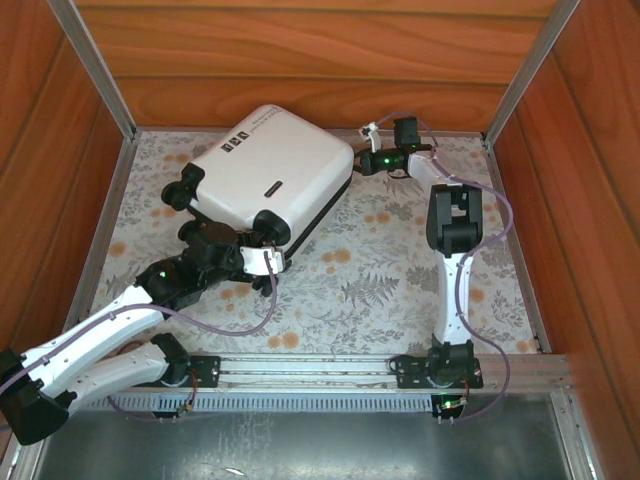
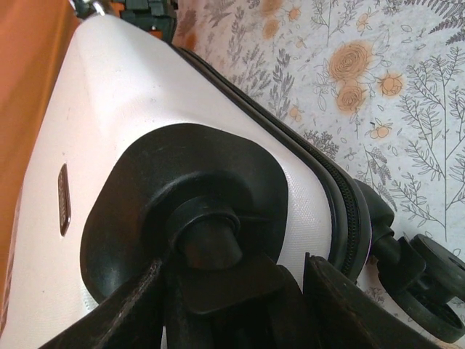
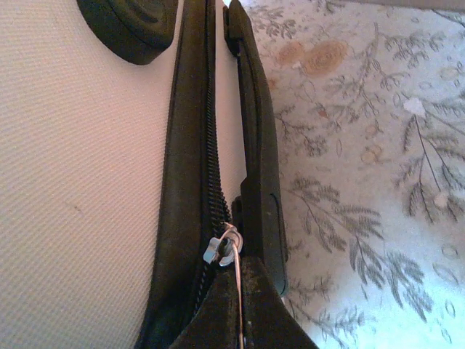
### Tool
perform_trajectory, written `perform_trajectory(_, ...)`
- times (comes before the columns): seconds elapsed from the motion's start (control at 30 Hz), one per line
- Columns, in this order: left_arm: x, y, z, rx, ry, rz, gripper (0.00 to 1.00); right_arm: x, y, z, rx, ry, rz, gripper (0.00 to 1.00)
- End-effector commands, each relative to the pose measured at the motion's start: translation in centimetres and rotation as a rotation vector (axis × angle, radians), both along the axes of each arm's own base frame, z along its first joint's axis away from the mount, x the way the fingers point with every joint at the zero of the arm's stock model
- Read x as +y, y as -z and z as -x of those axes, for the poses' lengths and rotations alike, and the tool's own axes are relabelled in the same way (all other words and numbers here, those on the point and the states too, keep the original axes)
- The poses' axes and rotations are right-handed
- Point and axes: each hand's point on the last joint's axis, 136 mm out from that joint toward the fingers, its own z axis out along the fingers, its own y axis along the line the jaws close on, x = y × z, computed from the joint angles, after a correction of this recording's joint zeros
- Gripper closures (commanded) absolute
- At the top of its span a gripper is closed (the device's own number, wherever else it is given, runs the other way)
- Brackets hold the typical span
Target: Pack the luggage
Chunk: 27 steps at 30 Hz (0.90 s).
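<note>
The luggage (image 1: 270,172) lies closed and flat at the back of the table, white shell up, black wheels toward the left arm. My left gripper (image 1: 267,258) is at its near corner. In the left wrist view its fingers (image 2: 138,305) stand on both sides of a black caster wheel (image 2: 218,269), with the gripper (image 2: 232,294) shut on it. My right gripper (image 1: 368,160) is at the luggage's right corner. There it (image 3: 240,273) is shut on the thin metal zipper pull (image 3: 234,251), next to the black zipper track (image 3: 207,145).
Wooden walls close in the floral-patterned table (image 1: 400,280) on three sides. A black side handle (image 3: 258,182) runs beside the zipper. A second caster wheel (image 2: 436,291) rests on the cloth. Free room lies in the front and right of the table.
</note>
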Motion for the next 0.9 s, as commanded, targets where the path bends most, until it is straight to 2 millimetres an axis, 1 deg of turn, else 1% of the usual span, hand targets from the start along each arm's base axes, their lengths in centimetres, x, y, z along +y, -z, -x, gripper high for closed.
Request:
perform_trajectory(0.0, 0.6, 8.4, 12.0, 0.423, 0.451, -0.205, 1.00, 1.4, -7.7, -4.0, -0.333, 0.013, -0.062, 0.99)
perform_trajectory(0.03, 0.5, 8.4, 11.6, 0.400, 0.438, -0.200, 1.00, 1.7, -7.6, -3.9, -0.327, 0.008, -0.067, 0.97)
perform_trajectory(0.07, 0.5, 8.4, 11.1, 0.372, 0.415, -0.190, 1.00, 1.8, -7.6, -3.8, -0.322, 0.009, -0.076, 0.91)
perform_trajectory(0.1, 0.5, 8.4, 10.3, 0.335, 0.379, -0.170, 1.00, 1.9, -7.7, -3.8, -0.315, 0.013, -0.087, 0.81)
perform_trajectory(0.13, 0.4, 8.2, 9.5, 0.294, 0.339, -0.139, 0.87, 1.8, -7.8, -3.7, -0.310, 0.021, -0.095, 0.67)
perform_trajectory(0.17, 0.4, 7.8, 8.9, 0.267, 0.309, -0.107, 0.70, 1.7, -7.9, -3.7, -0.304, 0.032, -0.097, 0.57)
perform_trajectory(0.2, 0.4, 7.3, 8.2, 0.244, 0.270, -0.058, 0.54, 1.6, -8.1, -3.7, -0.301, 0.046, -0.094, 0.52)
perform_trajectory(0.23, 0.4, 6.5, 7.8, 0.230, 0.236, -0.002, 0.45, 1.4, -8.3, -3.7, -0.300, 0.066, -0.083, 0.49)
perform_trajectory(0.27, 0.3, 5.7, 7.4, 0.219, 0.212, 0.045, 0.40, 1.1, -8.4, -3.9, -0.293, 0.090, -0.067, 0.47)
perform_trajectory(0.3, 0.3, 4.9, 7.1, 0.211, 0.184, 0.099, 0.33, 0.8, -8.6, -4.1, -0.284, 0.119, -0.046, 0.47)
perform_trajectory(0.33, 0.2, 3.9, 6.9, 0.197, 0.163, 0.148, 0.27, 0.3, -8.7, -4.4, -0.270, 0.149, -0.024, 0.46)
perform_trajectory(0.4, 0.2, 1.9, 6.3, 0.175, 0.106, 0.249, 0.23, -0.4, -9.5, -4.6, -0.237, 0.188, -0.014, 0.49)
perform_trajectory(0.43, 0.2, 0.9, 6.0, 0.171, 0.076, 0.302, 0.18, -0.6, -9.8, -4.6, -0.218, 0.197, -0.016, 0.52)
perform_trajectory(0.47, 0.3, -0.5, 5.7, 0.173, 0.033, 0.369, 0.00, -0.6, -10.1, -4.6, -0.202, 0.201, -0.020, 0.57)
perform_trajectory(0.57, 0.8, -4.3, 4.5, 0.208, -0.104, 0.562, 0.00, 0.0, -11.2, -3.8, -0.171, 0.162, -0.049, 0.71)
perform_trajectory(0.6, 1.3, -5.8, 3.7, 0.226, -0.192, 0.648, 0.00, 0.3, -11.5, -3.6, -0.164, 0.147, -0.063, 0.74)
perform_trajectory(0.63, 2.1, -7.3, 2.6, 0.243, -0.298, 0.734, 0.00, 0.5, -11.7, -3.3, -0.157, 0.133, -0.072, 0.78)
perform_trajectory(0.7, 4.3, -9.3, 0.6, 0.273, -0.536, 0.871, 0.00, 1.1, -11.9, -2.8, -0.143, 0.111, -0.075, 0.82)
perform_trajectory(0.77, 6.3, -10.0, -0.7, 0.304, -0.753, 0.919, 0.00, 1.6, -11.9, -2.4, -0.124, 0.092, -0.069, 0.84)
perform_trajectory(0.8, 7.7, -10.1, -1.2, 0.303, -0.880, 0.932, 0.00, 2.0, -11.7, -2.1, -0.114, 0.079, -0.063, 0.85)
perform_trajectory(0.83, 9.1, -9.9, -1.5, 0.299, -1.002, 0.927, 0.00, 2.3, -11.5, -1.9, -0.106, 0.068, -0.057, 0.85)
perform_trajectory(0.87, 10.2, -9.8, -1.5, 0.289, -1.086, 0.918, 0.00, 2.6, -11.5, -1.7, -0.101, 0.058, -0.053, 0.86)
